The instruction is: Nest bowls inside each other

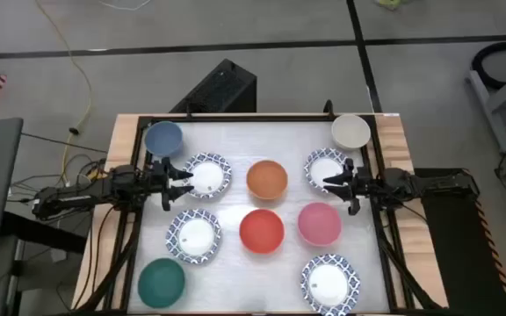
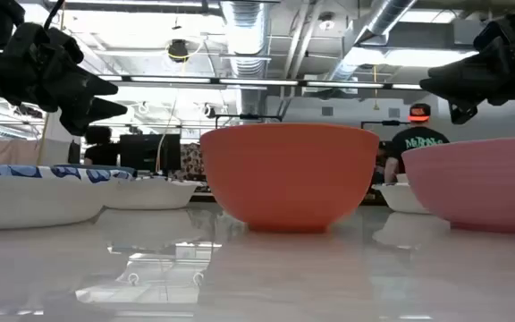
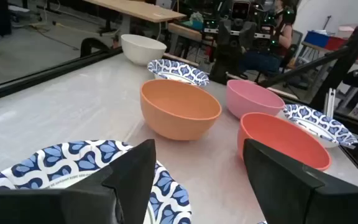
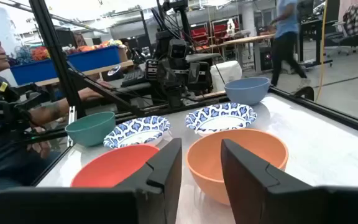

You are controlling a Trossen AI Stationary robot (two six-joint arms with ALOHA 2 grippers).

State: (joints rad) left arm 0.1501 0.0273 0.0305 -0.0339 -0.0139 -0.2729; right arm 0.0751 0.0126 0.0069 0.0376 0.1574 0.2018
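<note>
Since every bowl visible on the worktop point(image 1: 235, 140) sits on its own, no nesting is judged to have been done; all of it is left.

At the left edge, the blue bowl point(image 1: 163, 138) is seen near the far corner and the green bowl point(image 1: 162, 282) near the near corner. The left gripper point(image 1: 181, 178) is held with fingers spread and empty over a patterned bowl point(image 1: 207, 175); a 2nd patterned bowl point(image 1: 193, 235) lies nearer. In the middle, the orange bowl point(image 1: 267, 178) and red bowl point(image 1: 261, 231) are set apart. Further right come the pink bowl point(image 1: 319, 222), 2 more patterned bowls point(image 1: 321, 164) point(image 1: 330, 283) and the cream bowl point(image 1: 350, 131) at the far right corner. The right gripper point(image 1: 337, 185) hangs parted, grasping nothing.
</note>
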